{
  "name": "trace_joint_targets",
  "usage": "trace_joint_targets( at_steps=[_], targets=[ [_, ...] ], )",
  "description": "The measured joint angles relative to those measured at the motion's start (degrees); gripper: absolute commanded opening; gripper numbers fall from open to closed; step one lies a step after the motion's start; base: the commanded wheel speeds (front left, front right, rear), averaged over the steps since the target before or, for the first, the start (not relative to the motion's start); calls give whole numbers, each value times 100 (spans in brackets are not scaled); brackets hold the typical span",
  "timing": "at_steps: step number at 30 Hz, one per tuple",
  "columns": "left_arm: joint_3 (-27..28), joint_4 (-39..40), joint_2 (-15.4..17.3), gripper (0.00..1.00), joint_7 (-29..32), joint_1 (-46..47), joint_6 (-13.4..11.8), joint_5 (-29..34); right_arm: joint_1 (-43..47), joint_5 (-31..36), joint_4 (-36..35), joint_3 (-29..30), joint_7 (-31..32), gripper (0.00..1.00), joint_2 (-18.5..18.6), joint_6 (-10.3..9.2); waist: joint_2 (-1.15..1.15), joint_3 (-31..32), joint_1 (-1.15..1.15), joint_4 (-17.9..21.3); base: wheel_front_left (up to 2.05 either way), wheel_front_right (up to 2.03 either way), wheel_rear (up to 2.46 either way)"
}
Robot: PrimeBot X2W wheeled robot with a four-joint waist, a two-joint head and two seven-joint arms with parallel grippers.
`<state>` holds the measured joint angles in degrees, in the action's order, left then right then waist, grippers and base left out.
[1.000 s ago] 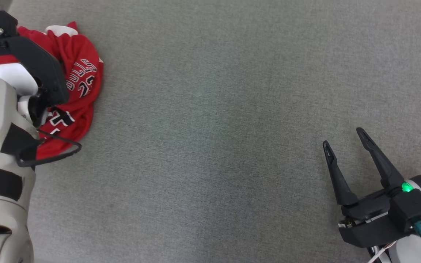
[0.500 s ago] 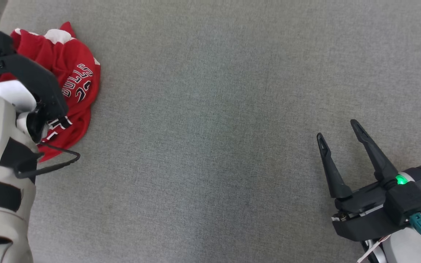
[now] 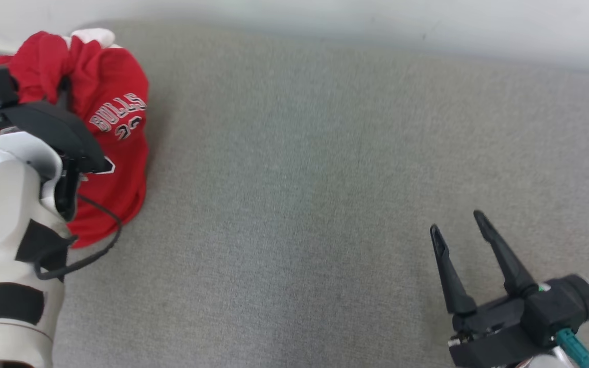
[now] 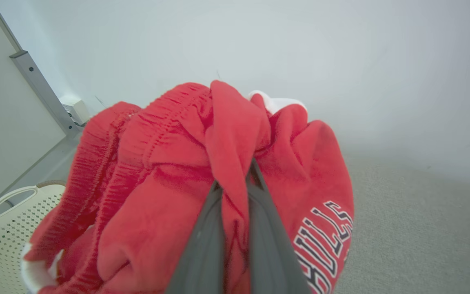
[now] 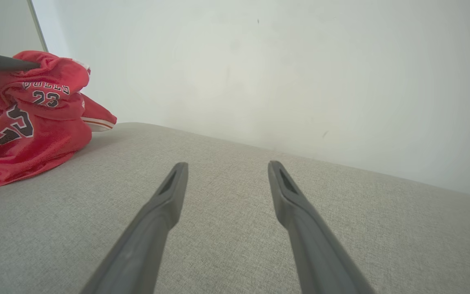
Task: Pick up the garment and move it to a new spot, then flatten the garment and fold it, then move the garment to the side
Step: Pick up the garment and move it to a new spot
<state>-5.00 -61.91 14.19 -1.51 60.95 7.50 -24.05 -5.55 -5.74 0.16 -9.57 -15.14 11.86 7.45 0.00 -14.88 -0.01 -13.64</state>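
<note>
The red garment [image 3: 120, 174] bears "BULLS" and the number "23".

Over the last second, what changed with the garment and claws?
The left claw closed on a fold of the red garment and pulled its top up into a bunch; the lower part rests on the grey surface. The head camera also tilted, bringing the wall into view. Unchanged: the right claw open, empty, over the surface.

White wall [image 5: 259, 61], grey fabric surface [image 3: 299, 204]
</note>
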Motion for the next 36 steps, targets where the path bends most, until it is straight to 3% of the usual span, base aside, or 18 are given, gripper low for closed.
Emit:
trace_joint_targets(
  at_steps=[7, 14, 18, 26, 36],
  targets=[
    [-443, 747, -53, 0, -252, -208, 0, -377, 398, -65, 53, 22, -1, 100, -282, 0, -1, 652, -1, 87, 0, 0, 0],
    [-767, 1602, -107, 0, -36, -448, 0, -773, 603, -80, 31, 26, 0, 100, -423, 0, -1, 1158, -1, 386, 0, 0, 0],
    [-928, 2429, -152, 0, 215, -736, 0, -1053, 675, -78, -25, 121, 0, 100, -450, 0, -1, 1354, 0, 877, 0, 0, 0],
    [-1065, 3296, -320, 0, 522, -1053, -86, -1184, 694, -76, -46, 144, -1, 100, -492, 0, -1, 1462, 1, 1690, 0, 0, 0],
    [-1362, 3704, -502, 0, 817, -1494, -223, -1214, 673, -78, -66, 155, 0, 100, -527, 0, 0, 1452, 1, 2447, 0, 0, 0]
  ],
)
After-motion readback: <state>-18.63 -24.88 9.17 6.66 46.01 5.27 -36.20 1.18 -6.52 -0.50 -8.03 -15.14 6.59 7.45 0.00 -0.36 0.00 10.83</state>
